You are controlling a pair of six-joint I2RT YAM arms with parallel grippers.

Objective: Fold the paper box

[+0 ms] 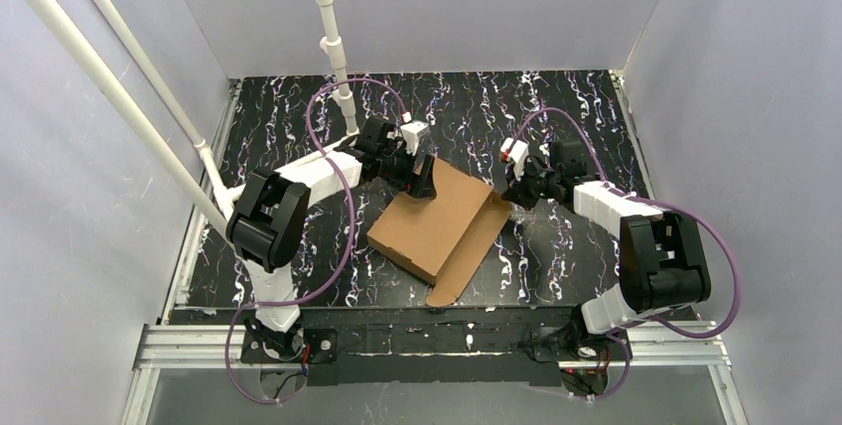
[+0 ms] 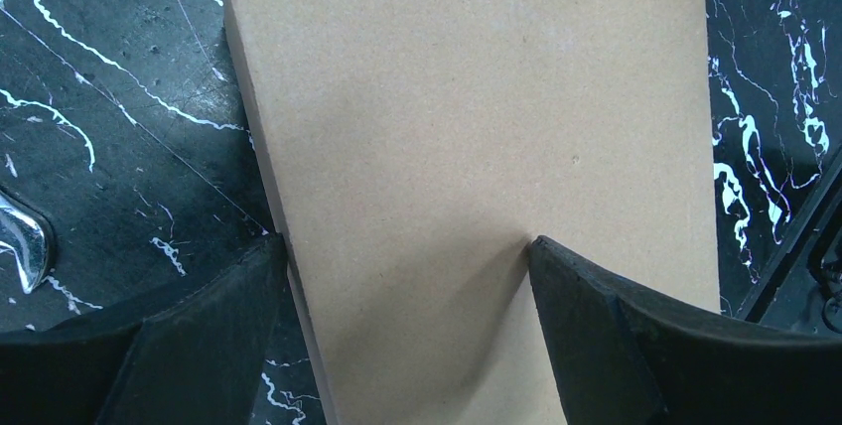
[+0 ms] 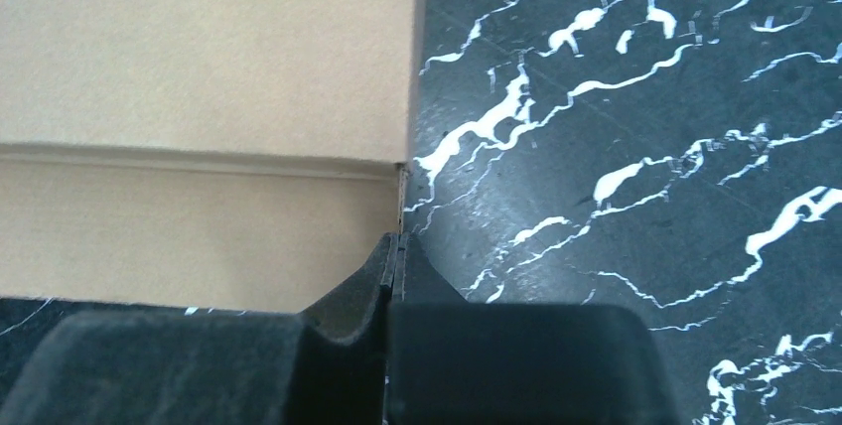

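Brown corrugated cardboard, partly folded, lies near the middle of the black marbled table (image 1: 556, 107) between two robot arms. The paper box (image 1: 437, 221) sits flat, with one long side wall (image 1: 493, 216) apparently raised on the right arm's side and a rounded flap (image 1: 447, 289) trailing toward the arm bases. The left tool (image 1: 422, 179) is at the box's far left corner, spread wide and holding nothing; its wrist view shows one finger (image 2: 199, 346) just off the panel's edge and the other over the bare panel. The right tool (image 1: 514, 182) is at the far right corner, closed, and its wrist view suggests a thin upright cardboard edge (image 3: 401, 202) nipped between the tips (the contact itself is too fine to be sure of). The sheet looks light and stiff across its panels but ready to bend along its scored creases, and on the smooth table it is likely to slide when pushed unless one tool pins it. The best holds are probably the free edges of flaps and walls, pinched close to a crease; squeezing hard mid-panel risks crushing the fluting or leaving a stray fold.
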